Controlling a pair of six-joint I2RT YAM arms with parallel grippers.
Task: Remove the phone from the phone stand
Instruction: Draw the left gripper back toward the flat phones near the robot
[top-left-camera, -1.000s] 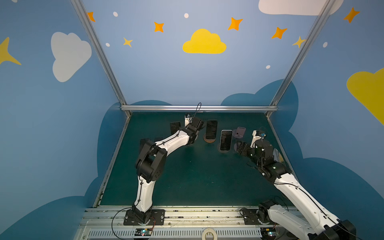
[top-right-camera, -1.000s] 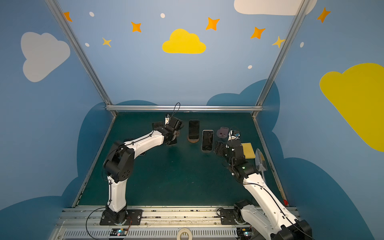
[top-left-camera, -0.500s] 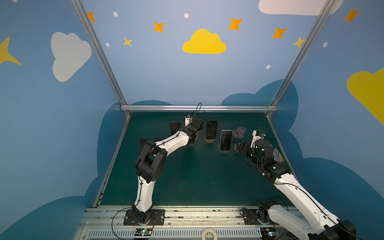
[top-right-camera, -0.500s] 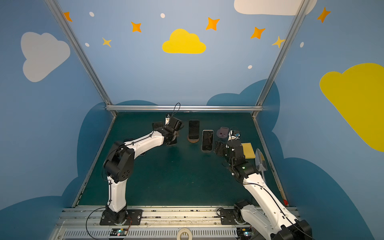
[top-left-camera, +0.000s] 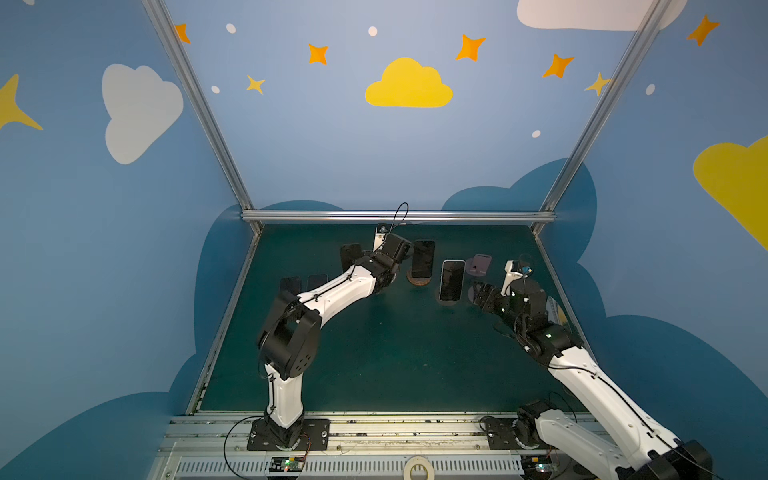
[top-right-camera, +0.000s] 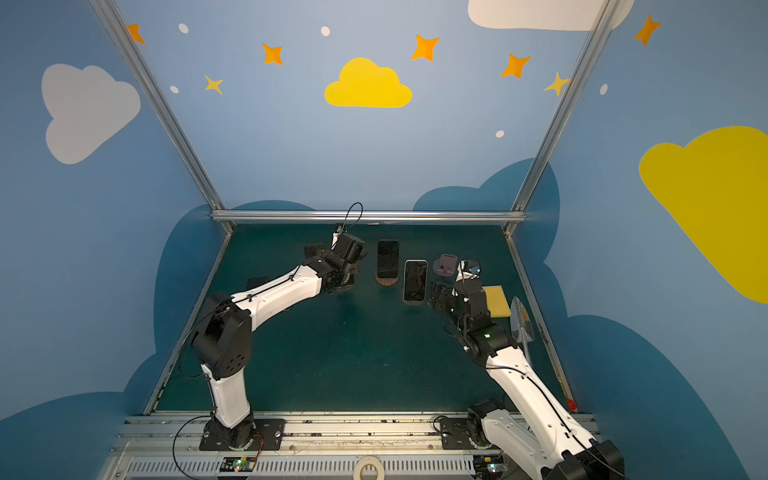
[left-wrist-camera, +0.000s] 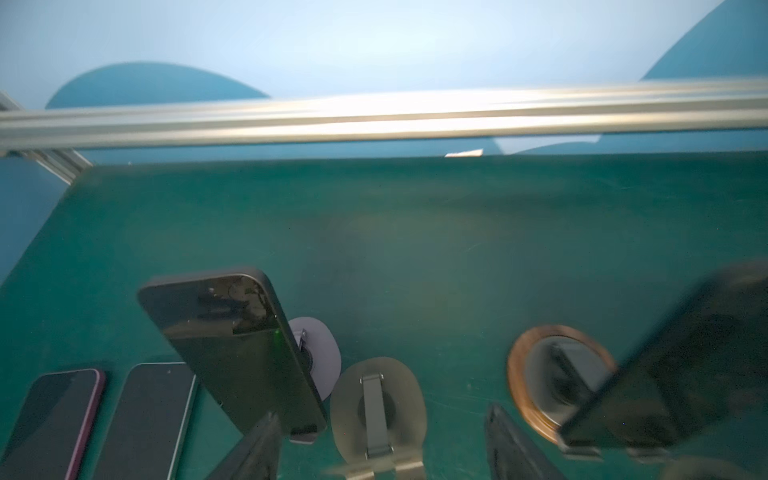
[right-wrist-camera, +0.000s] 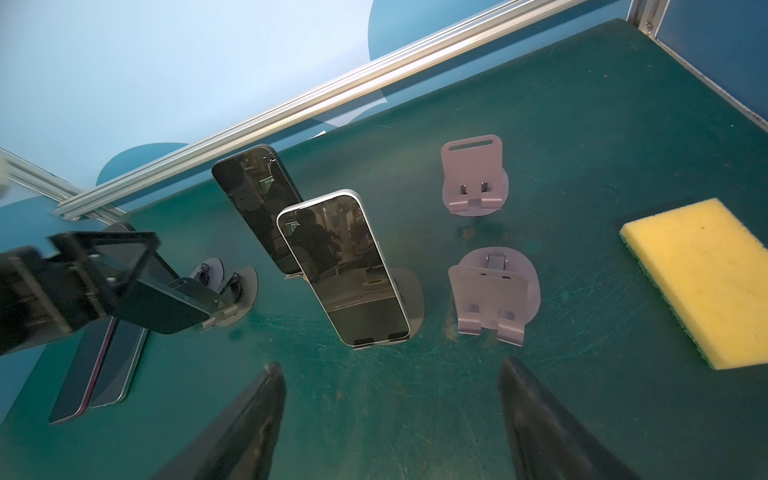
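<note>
Only the left arm has moved in the last second. In both top views the right arm and every phone sit where they did, but the left arm's elbow has shifted back and to the left, and the left gripper (left-wrist-camera: 381, 417) has drawn its fingers in a little. They are nonetheless spread, one fingertip either side of an empty olive-grey stand (left-wrist-camera: 399, 395) just ahead, with no phone between them. The dark phone (left-wrist-camera: 232, 353) leans on its grey-disc stand (left-wrist-camera: 326, 365) immediately to this gripper's left, its lower end right beside a fingertip; whether they touch I cannot tell. A second dark phone (left-wrist-camera: 665, 374) rests on a wooden-ringed stand (left-wrist-camera: 515, 374) off to the gripper's right. A purple-edged phone (left-wrist-camera: 54, 419) and a pale-edged phone (left-wrist-camera: 145, 415) lie flat further to its left. The right gripper (right-wrist-camera: 391, 365) hangs spread and empty, with a white-rimmed phone (right-wrist-camera: 349, 274) on its stand just beyond the fingertips and two bare purple stands (right-wrist-camera: 490, 291) close by. So three phones are on stands and none is visibly gripped. The narrowing reads as sizing the fingers to a phone's width before the next grasp.
</note>
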